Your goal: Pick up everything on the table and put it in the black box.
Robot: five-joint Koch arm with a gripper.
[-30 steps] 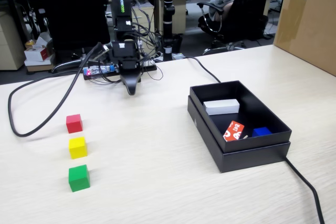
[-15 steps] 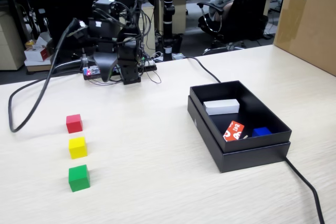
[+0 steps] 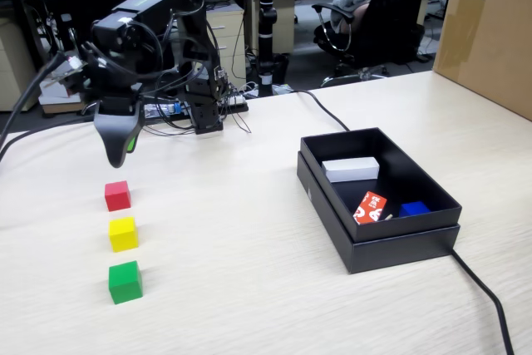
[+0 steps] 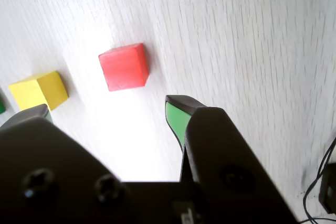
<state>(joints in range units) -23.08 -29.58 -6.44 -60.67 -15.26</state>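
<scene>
- Claw [image 3: 116,155]: hangs above the desk [image 3: 249,288], tips pointing down, just behind the red cube [image 3: 117,195] as the fixed view shows it. It touches nothing.
- Claw state: the wrist view shows the two jaws parted with bare desk surface between them [image 4: 105,114]. One green-lined fingertip [image 4: 176,119] shows at centre; the other tip sits at the left edge of that view. Nothing is held.
- Red cube: on the desk, at the far end of a row of three in the fixed view. In the wrist view it [image 4: 124,67] lies ahead of the gap between the jaws, apart from both tips.
- Yellow cube [image 3: 123,234]: middle of the row, near the red cube, not touching it. Also seen in the wrist view [image 4: 39,89], left of the red cube.
- Green cube [image 3: 125,281]: nearest the camera in the fixed view, in line with the other two and apart from the yellow one.
- Black box [image 3: 366,247]: on the desk, well to the right of the cubes in the fixed view, open at the top.
- Box contents: a white oblong block [image 3: 351,169] toward the back, a red-orange block with white marks [image 3: 371,207] toward the front, a blue block [image 3: 413,209] just beside it on the right.
- A black cable [image 3: 482,293] runs from the box's front right corner across the desk.
- A brown cardboard carton [image 3: 486,31] stands at the desk's far right.
</scene>
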